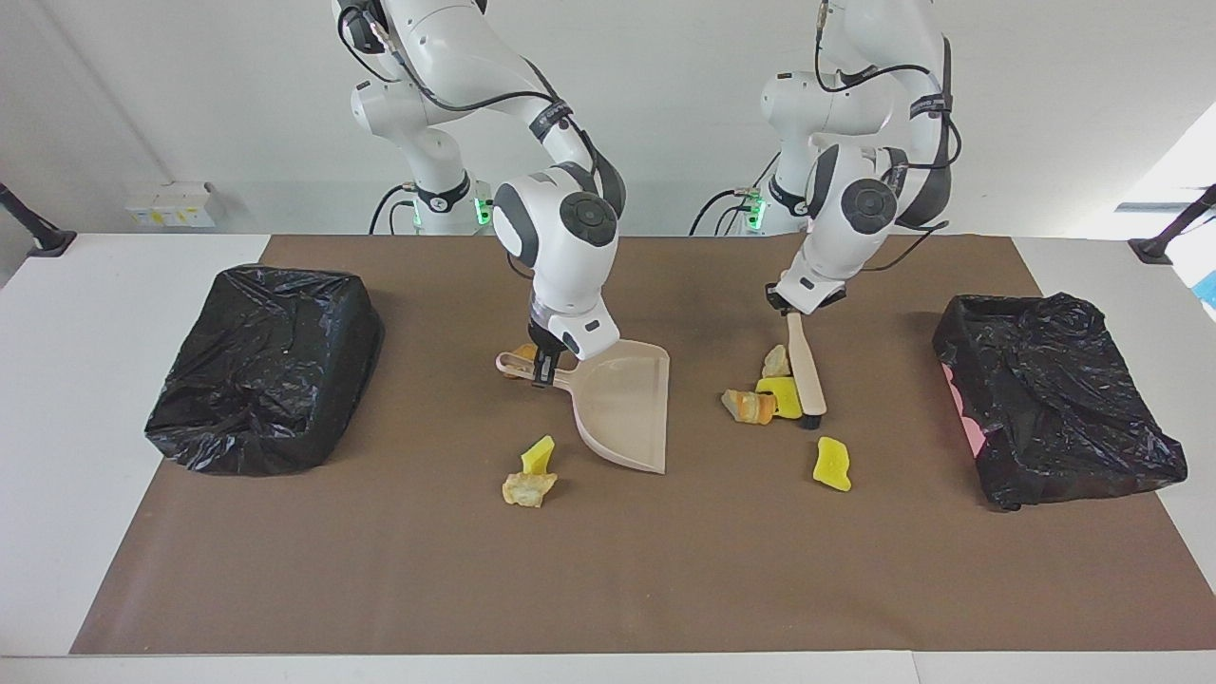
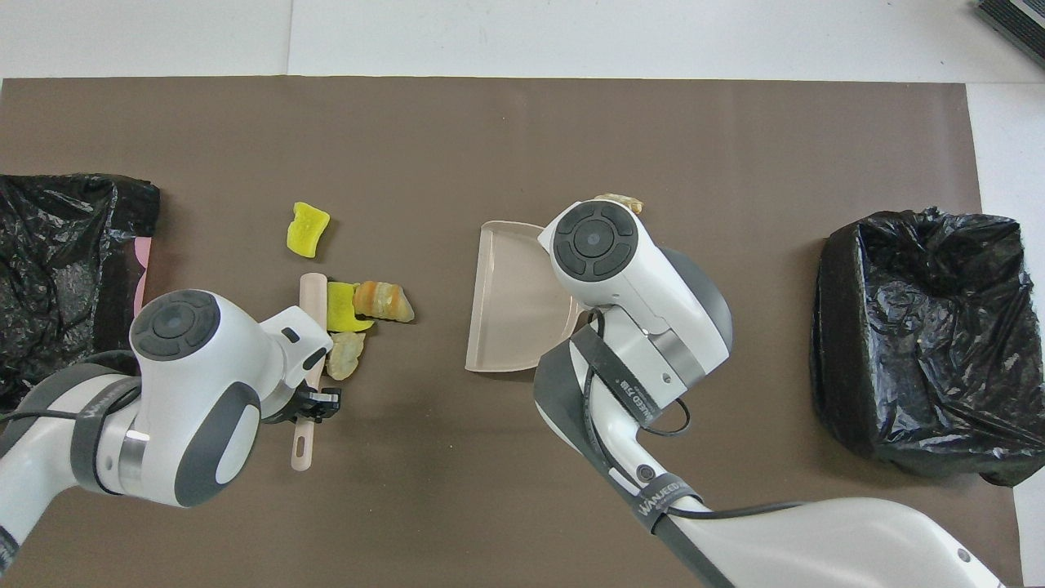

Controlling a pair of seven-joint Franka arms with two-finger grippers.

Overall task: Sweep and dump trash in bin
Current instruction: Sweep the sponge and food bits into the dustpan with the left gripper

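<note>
- While both arms reach over the brown mat (image 1: 608,570), the right gripper (image 1: 544,366) is clamped on the handle of the pale pink dustpan (image 1: 622,408), whose pan rests on the mat.
- Left gripper (image 1: 793,306) is clamped on the handle of a small brush (image 1: 807,370), its dark bristle end down beside the trash.
- Three scraps (image 1: 765,394) cluster against the brush: a yellow wedge and two tan lumps.
- One yellow wedge (image 1: 833,464) lies alone, farther from the robots.
- Another yellow wedge and tan lump (image 1: 532,475) lie together just beside the dustpan's back end.
- One orange scrap (image 1: 522,353) peeks out by the dustpan handle.
- Two black-bagged bins (image 1: 261,366) (image 1: 1054,399) sit one at each end of the table.
</note>
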